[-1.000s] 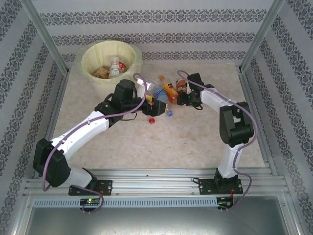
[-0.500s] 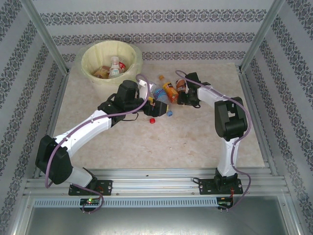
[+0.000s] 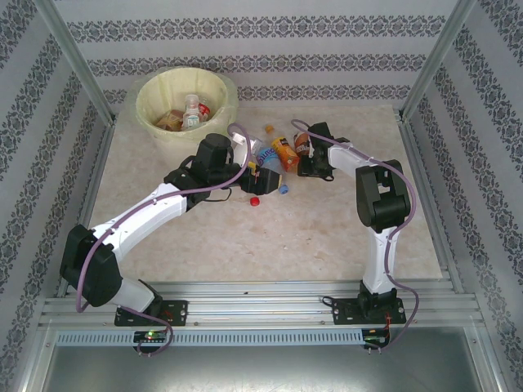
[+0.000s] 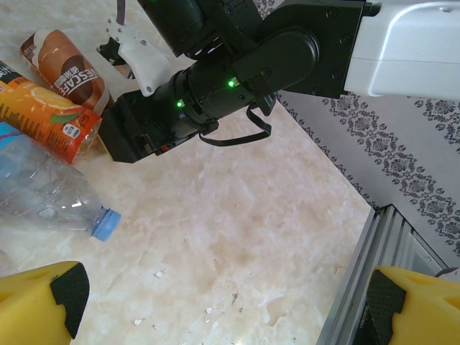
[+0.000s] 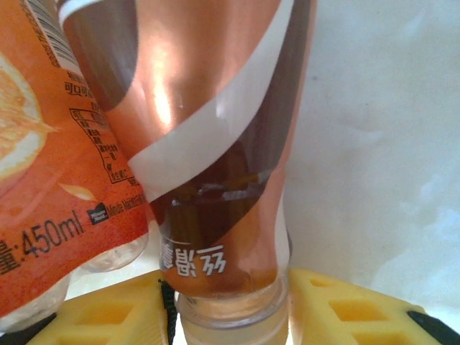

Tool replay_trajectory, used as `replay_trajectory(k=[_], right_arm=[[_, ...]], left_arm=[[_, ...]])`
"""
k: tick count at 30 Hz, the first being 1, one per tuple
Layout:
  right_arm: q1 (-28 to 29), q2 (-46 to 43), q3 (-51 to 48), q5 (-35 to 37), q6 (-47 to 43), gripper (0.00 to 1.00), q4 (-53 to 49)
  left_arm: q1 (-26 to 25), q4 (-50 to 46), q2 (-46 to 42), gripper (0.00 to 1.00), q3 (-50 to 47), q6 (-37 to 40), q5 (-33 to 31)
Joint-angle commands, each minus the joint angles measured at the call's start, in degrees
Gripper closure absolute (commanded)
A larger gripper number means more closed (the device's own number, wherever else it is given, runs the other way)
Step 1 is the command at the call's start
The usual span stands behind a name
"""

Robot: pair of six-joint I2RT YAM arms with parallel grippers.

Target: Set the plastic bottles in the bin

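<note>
The brown bottle (image 5: 215, 144) bears a white swirl; the orange bottle (image 5: 43, 144) black print.

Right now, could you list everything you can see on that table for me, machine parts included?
Bin: one, white with a pale yellow-green liner, far left corner of the table.
Bottles in the bin: at least two, one brown-labelled, one clear.
Brown-label bottle: one, lying on the far middle of the table.
Orange-label bottle: one, lying beside the brown one.
Clear bottle: one, blue cap, lying next to the orange one.
Table: one, pale marbled top.
Left gripper: one, yellow fingers, wide open and empty, above the table by the clear bottle.
Right gripper: one, yellow fingers on either side of the brown-label bottle's neck.
</note>
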Motion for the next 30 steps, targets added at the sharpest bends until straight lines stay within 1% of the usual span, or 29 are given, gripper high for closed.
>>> replay_trajectory(k=[1, 4, 8, 11, 16, 24, 30], right_arm=[[-0.45, -0.13, 0.96, -0.12, -1.2, 0.58, -0.87], [-0.47, -1.72, 0.22, 0.08, -1.44, 0.63, -0.8], [-0.67, -5.12, -1.67, 1.4, -1.74, 0.64, -1.0], [-0.79, -9.31, -4.85, 1.29, -1.82, 0.66, -0.43], [-0.87, -17.54, -11.47, -1.52, -1.36, 0.67, 0.51], [1.77, -33.4, -22.25, -9.4, 1.33, 0.67, 2.08], [5.25, -44.15, -28.4, -16.69, 6.19, 0.67, 4.16]], left_arm=[[-0.87, -0.65, 0.49, 0.0, 1.97, 0.43, 0.2], [-0.88, -0.65, 0.68, 0.0, 2.1, -0.11, 0.21], [-0.84, -0.86, 1.45, 0.0, 2.4, -1.1, 0.46], [-0.84, -0.96, 1.9, 0.0, 2.57, -1.67, 0.72], [-0.8, -0.86, 2.23, 0.0, 2.9, -3.44, 1.55], [-0.63, -0.71, 5.05, 0.0, 4.48, -8.68, 5.48], [0.11, 1.56, 5.84, 0.0, 3.97, -11.56, 7.87]])
